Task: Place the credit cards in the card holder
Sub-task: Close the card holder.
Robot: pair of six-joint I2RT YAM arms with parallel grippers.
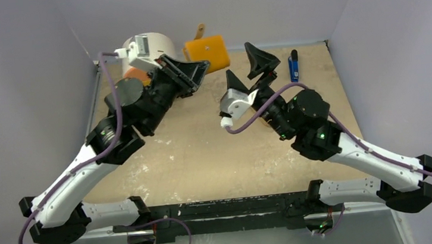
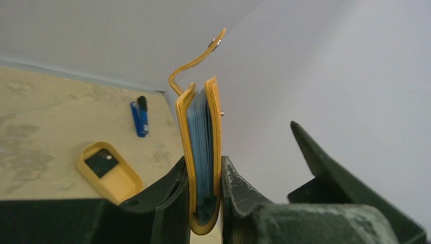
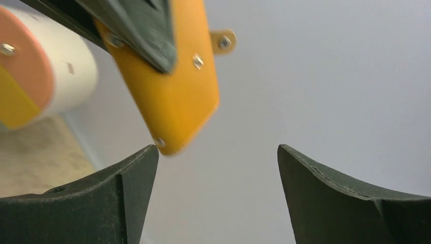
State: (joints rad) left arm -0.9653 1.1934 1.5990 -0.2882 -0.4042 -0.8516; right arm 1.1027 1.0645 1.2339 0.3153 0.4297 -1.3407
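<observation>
Currently | card holder [image 2: 203, 147] in left jaws | long axis outward, flap outermost

The left pincer [image 1: 199, 70] grips the orange card holder [image 1: 210, 52] by its lower-left edge. Just right of the card holder, the right pincer [image 1: 248, 68] gapes wide. Farther right lies a blue stick [image 1: 294, 66]; left, a white drum [image 1: 155, 44].

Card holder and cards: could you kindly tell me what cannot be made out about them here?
- Left wrist: whether any card is inside the card holder; only pocket edges show, and the left tool covers its base.
- Top view: the tray's black card is nowhere visible, apparently covered from above.
- Right wrist: the card holder's near corner is blurred.
</observation>
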